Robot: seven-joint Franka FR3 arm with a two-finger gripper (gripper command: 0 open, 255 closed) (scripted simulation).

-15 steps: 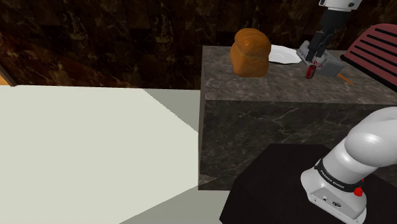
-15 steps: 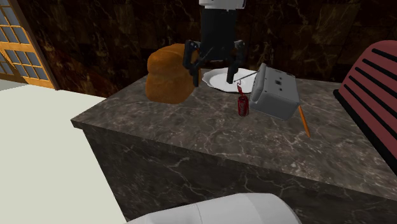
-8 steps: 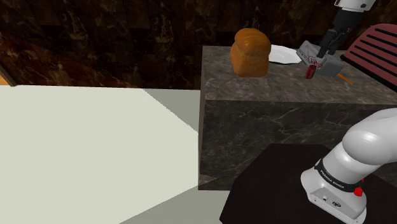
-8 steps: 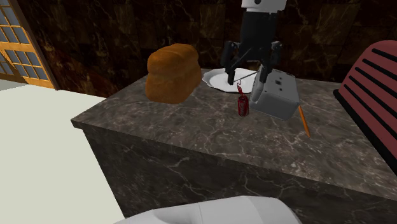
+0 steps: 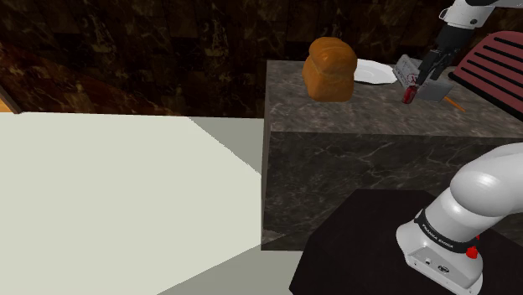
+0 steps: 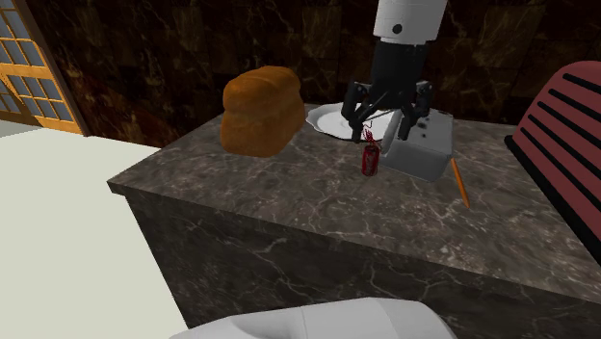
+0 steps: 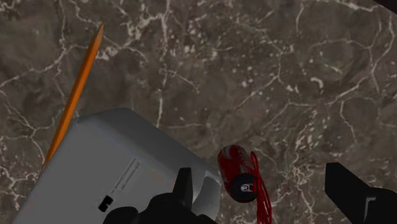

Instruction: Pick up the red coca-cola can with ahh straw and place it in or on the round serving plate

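The arm has swung over from the bread loaf (image 6: 258, 111) and dropped. Its jaws now hang open just over the red can (image 6: 369, 161), which stands right of centre on the tabletop (image 6: 289, 197), just beside a grey box (image 6: 421, 149). The white plate (image 6: 326, 120) lies behind it. A grasp looks near.

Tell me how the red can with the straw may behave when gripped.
The can stands upright and narrow, so it could tip if one jaw touches first. Its round side would probably roll once it falls. The thin red straw likely bends easily.
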